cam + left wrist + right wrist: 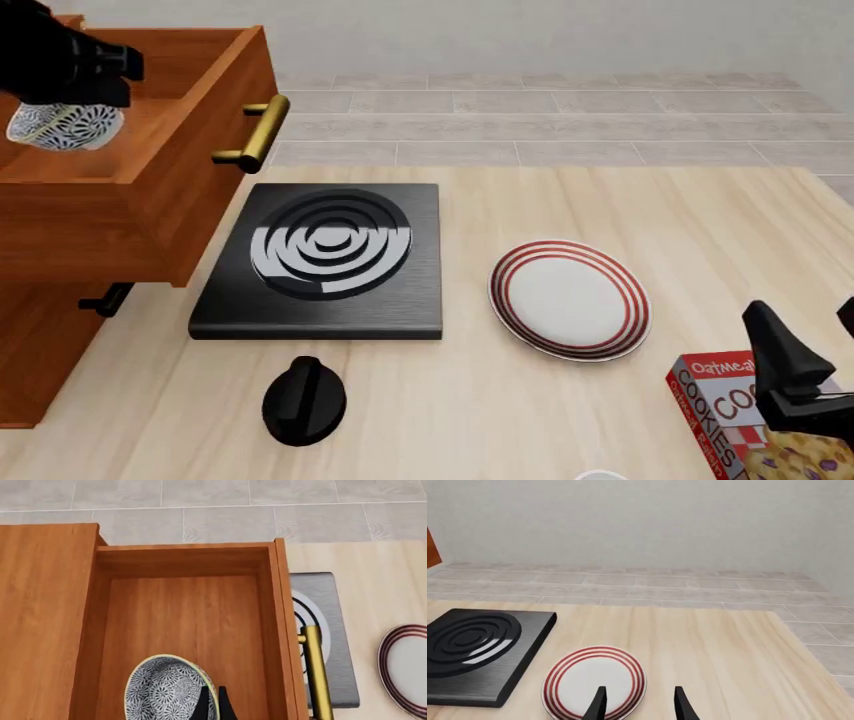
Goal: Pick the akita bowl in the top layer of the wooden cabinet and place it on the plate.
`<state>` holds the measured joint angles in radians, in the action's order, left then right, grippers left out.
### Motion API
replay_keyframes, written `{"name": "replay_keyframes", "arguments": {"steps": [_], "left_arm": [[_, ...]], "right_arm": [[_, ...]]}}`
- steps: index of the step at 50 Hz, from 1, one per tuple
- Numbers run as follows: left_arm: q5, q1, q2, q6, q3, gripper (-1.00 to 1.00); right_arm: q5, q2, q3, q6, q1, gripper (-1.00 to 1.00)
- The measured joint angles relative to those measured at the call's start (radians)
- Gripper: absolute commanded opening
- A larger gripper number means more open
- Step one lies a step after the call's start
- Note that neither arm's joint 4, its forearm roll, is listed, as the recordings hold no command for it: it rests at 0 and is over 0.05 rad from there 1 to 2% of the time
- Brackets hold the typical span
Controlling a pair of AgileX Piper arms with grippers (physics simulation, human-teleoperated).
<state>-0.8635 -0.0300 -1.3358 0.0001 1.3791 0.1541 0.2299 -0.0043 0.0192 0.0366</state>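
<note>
A: Left wrist view?
B: Left gripper pinches the bowl rim, over the open drawer.
A: Front?
B: Bowl still inside the drawer; plate bare on the counter.
A: Right wrist?
B: Right gripper spread, holding nothing, near the plate.

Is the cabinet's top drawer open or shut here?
Open: the top drawer juts forward over the stove, and the akita bowl shows inside.
</note>
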Motion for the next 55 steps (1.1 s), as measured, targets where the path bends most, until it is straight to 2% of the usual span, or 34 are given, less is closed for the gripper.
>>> {"name": "replay_keyframes", "arguments": {"steps": [24, 55], "left_arm": [[-0.025, -0.030, 0.015, 0.035, 0.095, -1.00], [-0.030, -0.136, 0.012, 0.112, 0.200, -1.00]], "right_arm": [[0.006, 0.008, 0.000, 0.001, 0.002, 1.00], [-0.015, -0.015, -0.001, 0.004, 0.007, 1.00]]}}
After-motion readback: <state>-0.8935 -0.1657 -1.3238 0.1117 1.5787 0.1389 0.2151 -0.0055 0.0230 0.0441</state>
